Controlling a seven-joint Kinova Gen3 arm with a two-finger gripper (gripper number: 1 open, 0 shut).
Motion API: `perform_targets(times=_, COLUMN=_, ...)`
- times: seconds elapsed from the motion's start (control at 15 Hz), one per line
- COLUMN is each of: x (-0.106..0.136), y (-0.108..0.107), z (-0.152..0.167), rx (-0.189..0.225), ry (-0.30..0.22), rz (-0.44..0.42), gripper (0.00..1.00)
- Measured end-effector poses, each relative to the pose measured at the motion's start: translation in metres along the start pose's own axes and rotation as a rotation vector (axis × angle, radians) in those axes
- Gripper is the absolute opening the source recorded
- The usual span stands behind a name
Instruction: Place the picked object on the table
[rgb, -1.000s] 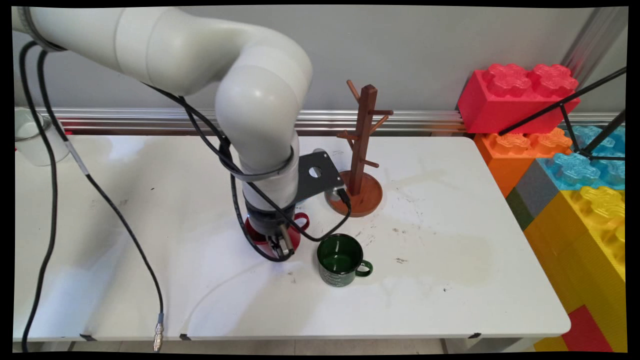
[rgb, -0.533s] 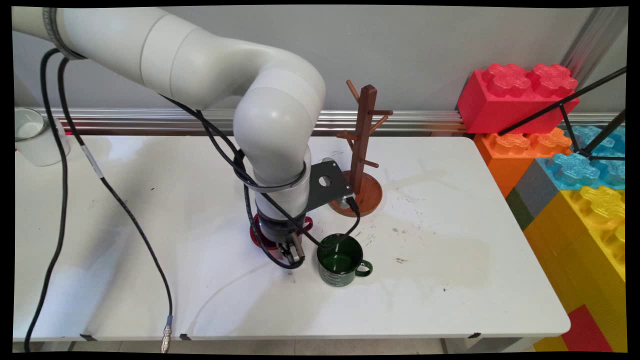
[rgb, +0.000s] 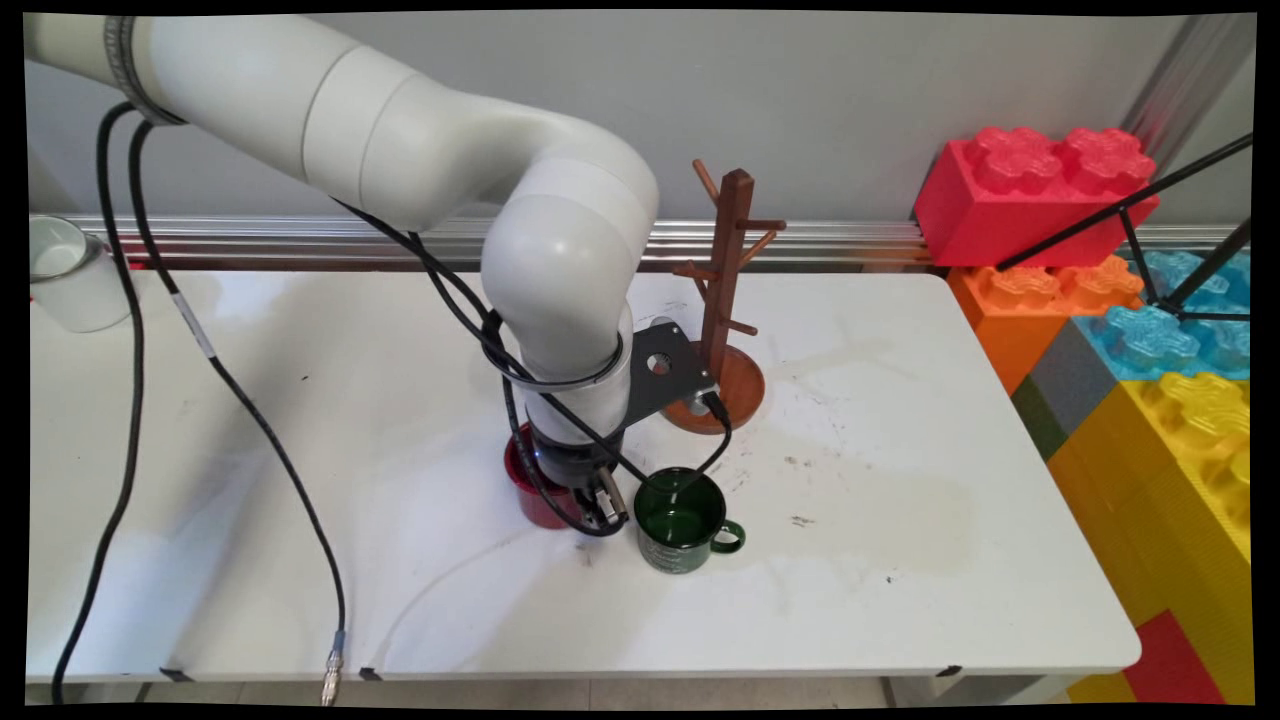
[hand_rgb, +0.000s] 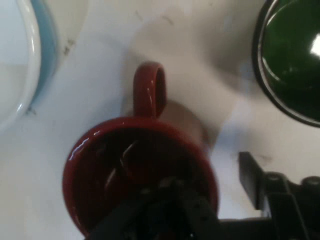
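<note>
I am holding the claw (rgb: 598, 500) low over the table (rgb: 900, 450), right at the red mug (rgb: 528, 490). In the main view the wrist and the black cables are covering most of the mug, so only its left side is showing beneath them. Through the hand view I am looking straight down into the red mug (hand_rgb: 140, 165). Its dark glossy inside is filling the lower middle of the picture, and its handle is pointing toward the top edge. The claw's black linkage is rising from the bottom edge across the mug's mouth. The claw is spread, not pressed together or pinching the rim. The mug is resting on the table.

The green mug (rgb: 682, 520) is standing upright just beside the claw on its right, apart from the red one, with its handle turned to the right. The wooden mug tree (rgb: 722, 300) is standing behind them, nearer the wall, and all its pegs are bare. A white cup (rgb: 65, 275) is sitting at the far left of the table. In the hand view a white rim edged in blue (hand_rgb: 30, 65) is showing near the red mug, though I cannot make out what it belongs to.
</note>
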Motion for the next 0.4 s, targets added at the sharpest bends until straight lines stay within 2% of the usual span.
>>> perform_targets(times=0.4, x=-0.003, y=-0.0021, z=0.0018, rx=-0.01, ry=0.01, rz=0.001, gripper=1.0)
